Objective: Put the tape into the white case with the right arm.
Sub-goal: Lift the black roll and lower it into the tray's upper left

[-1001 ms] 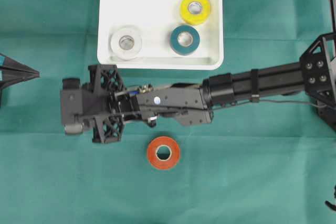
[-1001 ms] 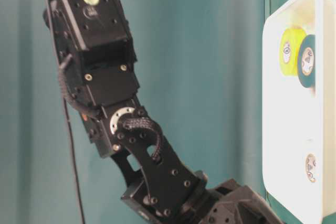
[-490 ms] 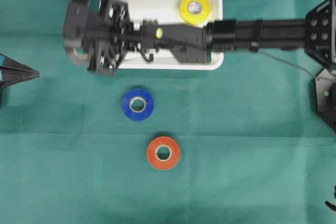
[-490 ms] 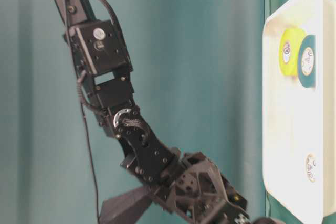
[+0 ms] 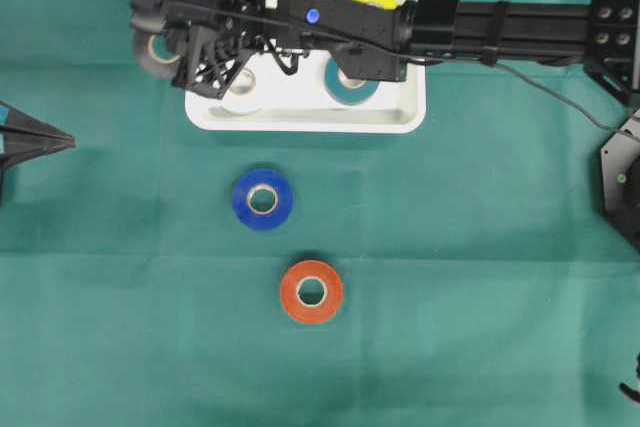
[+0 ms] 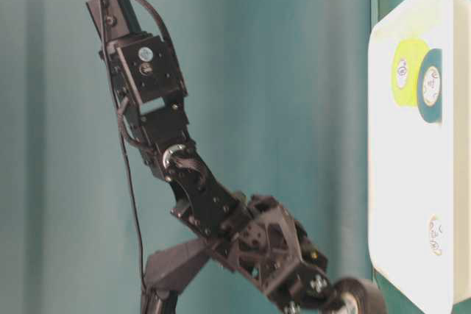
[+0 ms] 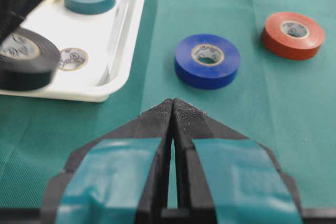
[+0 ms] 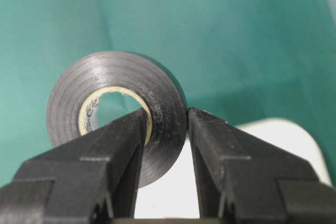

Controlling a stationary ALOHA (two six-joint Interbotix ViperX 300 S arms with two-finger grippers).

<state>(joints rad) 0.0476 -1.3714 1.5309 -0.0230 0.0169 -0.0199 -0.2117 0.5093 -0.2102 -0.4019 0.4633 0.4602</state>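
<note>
Reaching my right arm (image 5: 480, 25) across the white case (image 5: 305, 117), hiding much of its floor | green cloth (image 5: 450, 327) open below the case; blue roll (image 5: 262, 198), orange roll (image 5: 311, 291) loose | right gripper (image 8: 164, 116) pinches the black tape roll (image 8: 116, 109) wall beyond the case's left rim | wrist view shows that grip | left gripper (image 7: 172, 109) pressed closed

The all-black right arm (image 5: 500, 22) is stretched leftward across the far side of the scene. Its latticed black gripper (image 8: 167, 124) is clamped on a black tape roll (image 8: 118, 114). The teal-marked left gripper (image 7: 172, 109) is kept closed, at the left.
</note>
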